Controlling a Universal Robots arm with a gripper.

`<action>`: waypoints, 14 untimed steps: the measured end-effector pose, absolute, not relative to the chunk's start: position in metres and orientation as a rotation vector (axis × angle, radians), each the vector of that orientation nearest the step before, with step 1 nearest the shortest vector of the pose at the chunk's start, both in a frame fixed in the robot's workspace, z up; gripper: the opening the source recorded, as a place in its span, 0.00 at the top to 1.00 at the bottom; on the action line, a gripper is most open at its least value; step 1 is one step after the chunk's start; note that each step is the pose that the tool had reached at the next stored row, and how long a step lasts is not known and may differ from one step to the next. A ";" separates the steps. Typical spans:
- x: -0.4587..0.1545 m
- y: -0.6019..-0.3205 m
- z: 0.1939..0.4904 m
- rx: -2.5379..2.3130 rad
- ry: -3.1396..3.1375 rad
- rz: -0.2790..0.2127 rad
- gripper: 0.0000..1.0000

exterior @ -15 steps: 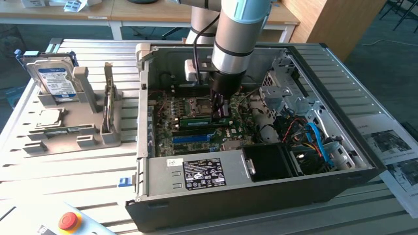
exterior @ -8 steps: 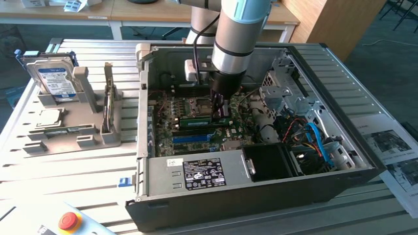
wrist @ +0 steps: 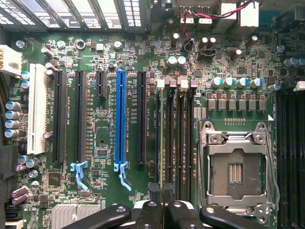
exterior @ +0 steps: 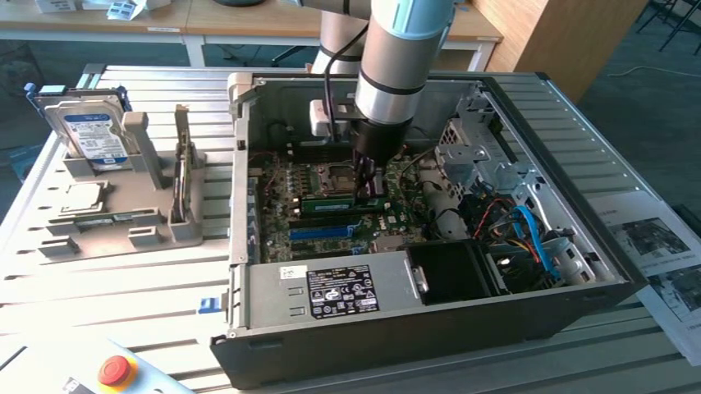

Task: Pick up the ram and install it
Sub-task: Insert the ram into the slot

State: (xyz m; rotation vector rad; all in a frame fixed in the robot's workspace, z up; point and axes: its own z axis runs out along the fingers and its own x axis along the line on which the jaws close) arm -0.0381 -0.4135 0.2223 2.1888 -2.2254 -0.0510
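Robotics lab, open PC case on slotted bench, emergency-stop button

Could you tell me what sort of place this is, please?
Probably a robotics lab or test bench: a robot arm reaches into an open PC case on a slatted metal table, a fixture beside it holds a hard drive, and a red emergency stop sits near the front.

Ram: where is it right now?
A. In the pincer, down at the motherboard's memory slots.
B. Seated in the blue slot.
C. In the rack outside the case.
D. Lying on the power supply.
A: the pincer is shut on the ram, holding it inside the case at the memory slots beside the CPU socket.
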 end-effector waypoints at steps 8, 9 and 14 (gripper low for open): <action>-0.038 -0.413 0.222 2.189 -2.225 -0.051 0.64; -0.038 -0.413 0.222 2.189 -2.225 -0.051 0.64; -0.038 -0.413 0.222 2.189 -2.225 -0.051 0.57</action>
